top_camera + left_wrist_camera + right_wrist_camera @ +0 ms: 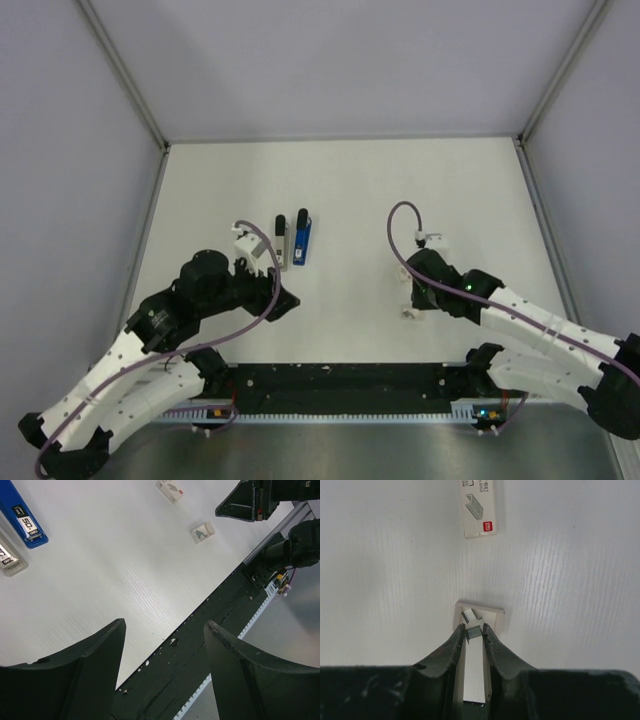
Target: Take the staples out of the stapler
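The blue stapler (302, 243) lies on the white table beside a grey stapler (281, 241); its black end points away from me. It also shows in the left wrist view (23, 517). My left gripper (283, 300) is open and empty (165, 630), hovering near the table's front edge, below and left of the blue stapler. My right gripper (408, 300) is shut on a small silvery strip of staples (473, 631). It holds the strip just over a small white tray (496, 616) that has loose staple pieces (471, 616) in it.
A white staple box with a red mark (479, 507) lies just beyond the tray and shows in the top view (432, 240) too. The grey stapler (7, 557) lies beside the blue stapler. A black strip (340, 385) runs along the near table edge.
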`<state>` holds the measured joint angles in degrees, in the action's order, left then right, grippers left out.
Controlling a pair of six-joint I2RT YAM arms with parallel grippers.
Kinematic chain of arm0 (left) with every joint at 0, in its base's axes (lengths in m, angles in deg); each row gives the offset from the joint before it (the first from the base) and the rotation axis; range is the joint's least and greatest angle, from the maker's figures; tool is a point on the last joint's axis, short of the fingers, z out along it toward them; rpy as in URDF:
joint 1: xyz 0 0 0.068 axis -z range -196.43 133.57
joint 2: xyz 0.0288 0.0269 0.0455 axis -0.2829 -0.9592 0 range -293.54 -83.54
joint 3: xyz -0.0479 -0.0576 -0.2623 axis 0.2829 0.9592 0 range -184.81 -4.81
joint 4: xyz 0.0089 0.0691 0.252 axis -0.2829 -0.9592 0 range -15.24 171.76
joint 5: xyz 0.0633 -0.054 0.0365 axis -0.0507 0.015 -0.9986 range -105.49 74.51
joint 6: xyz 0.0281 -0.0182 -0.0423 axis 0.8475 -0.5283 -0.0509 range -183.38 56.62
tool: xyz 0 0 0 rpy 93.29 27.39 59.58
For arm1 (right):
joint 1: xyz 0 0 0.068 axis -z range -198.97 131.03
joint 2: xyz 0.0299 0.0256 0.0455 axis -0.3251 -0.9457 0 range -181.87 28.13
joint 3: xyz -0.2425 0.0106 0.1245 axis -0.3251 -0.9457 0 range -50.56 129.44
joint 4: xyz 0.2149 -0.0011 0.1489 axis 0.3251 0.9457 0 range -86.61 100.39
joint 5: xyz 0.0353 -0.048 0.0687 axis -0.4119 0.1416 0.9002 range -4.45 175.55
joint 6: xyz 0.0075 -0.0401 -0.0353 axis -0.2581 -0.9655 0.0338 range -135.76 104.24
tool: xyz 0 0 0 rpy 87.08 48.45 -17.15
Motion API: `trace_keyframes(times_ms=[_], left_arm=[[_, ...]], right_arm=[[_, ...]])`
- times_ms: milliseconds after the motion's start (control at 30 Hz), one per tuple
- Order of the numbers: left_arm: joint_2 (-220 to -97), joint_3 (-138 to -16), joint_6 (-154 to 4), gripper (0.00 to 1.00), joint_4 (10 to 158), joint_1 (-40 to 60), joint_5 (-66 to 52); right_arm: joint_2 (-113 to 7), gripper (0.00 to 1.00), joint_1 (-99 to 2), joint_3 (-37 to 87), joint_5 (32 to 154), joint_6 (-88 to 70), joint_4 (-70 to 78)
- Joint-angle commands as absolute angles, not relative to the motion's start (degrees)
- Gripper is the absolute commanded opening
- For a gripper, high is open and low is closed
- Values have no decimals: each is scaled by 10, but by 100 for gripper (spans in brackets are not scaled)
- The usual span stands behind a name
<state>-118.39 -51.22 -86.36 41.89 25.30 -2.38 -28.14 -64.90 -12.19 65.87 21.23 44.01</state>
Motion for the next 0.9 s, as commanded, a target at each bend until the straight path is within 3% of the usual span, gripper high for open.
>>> trace_keyframes(times_ms=[0,867], left_arm=[[-1192,-509,-852,70,472,255,-6],[-1220,-493,-831,70,497,255,1]], right_arm=[[-257,15,-645,-139,658,264,452],[-303,22,-644,-179,675,311,408]])
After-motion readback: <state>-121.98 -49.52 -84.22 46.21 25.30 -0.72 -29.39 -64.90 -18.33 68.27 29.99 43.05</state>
